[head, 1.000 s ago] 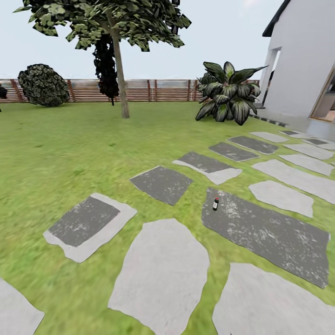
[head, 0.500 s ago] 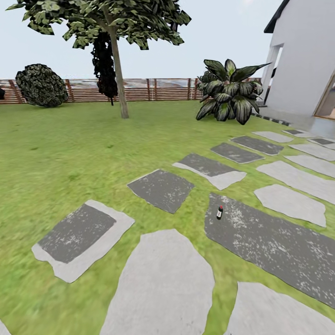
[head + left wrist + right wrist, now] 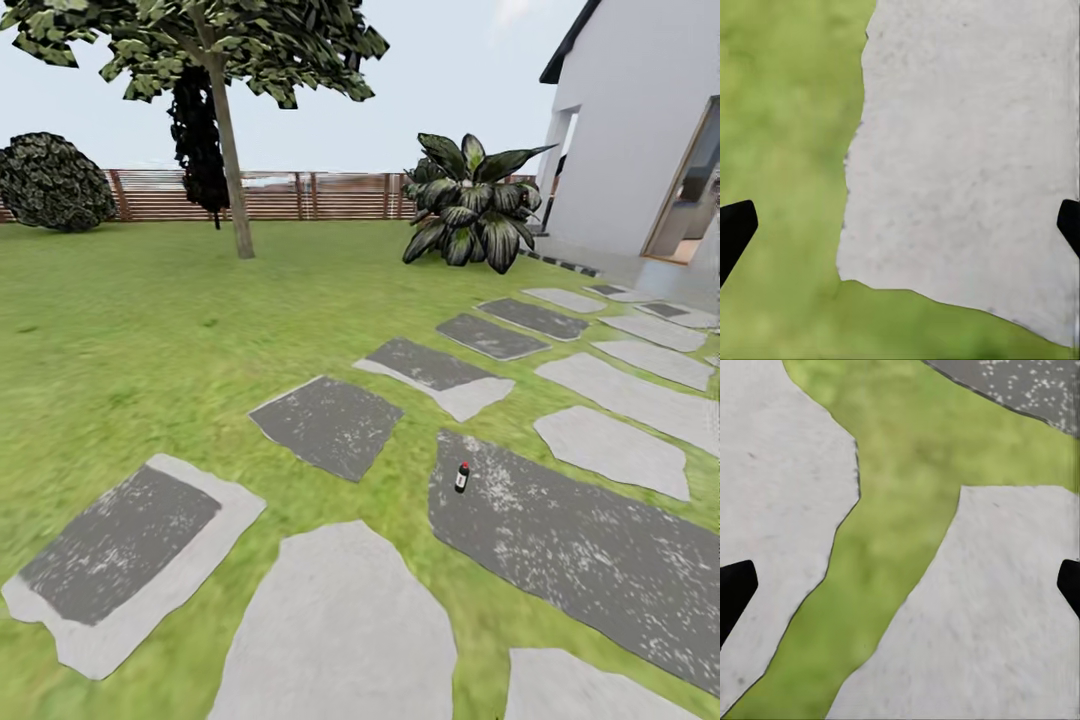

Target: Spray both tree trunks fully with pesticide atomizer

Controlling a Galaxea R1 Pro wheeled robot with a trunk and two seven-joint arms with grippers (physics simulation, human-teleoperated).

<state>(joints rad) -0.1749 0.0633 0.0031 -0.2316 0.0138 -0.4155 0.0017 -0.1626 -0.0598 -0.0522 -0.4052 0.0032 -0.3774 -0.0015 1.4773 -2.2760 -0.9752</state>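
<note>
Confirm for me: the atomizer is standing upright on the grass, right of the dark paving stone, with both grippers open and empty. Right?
Not quite. In the head view the atomizer stands upright on the dark paving stone itself, near its left edge, not on the grass. The rest holds: the left gripper and right gripper are open and empty.

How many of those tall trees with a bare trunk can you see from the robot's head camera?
1. The tree stands far back on the lawn, at the picture's upper left, before the wooden fence. A second may lie outside the picture.
</note>
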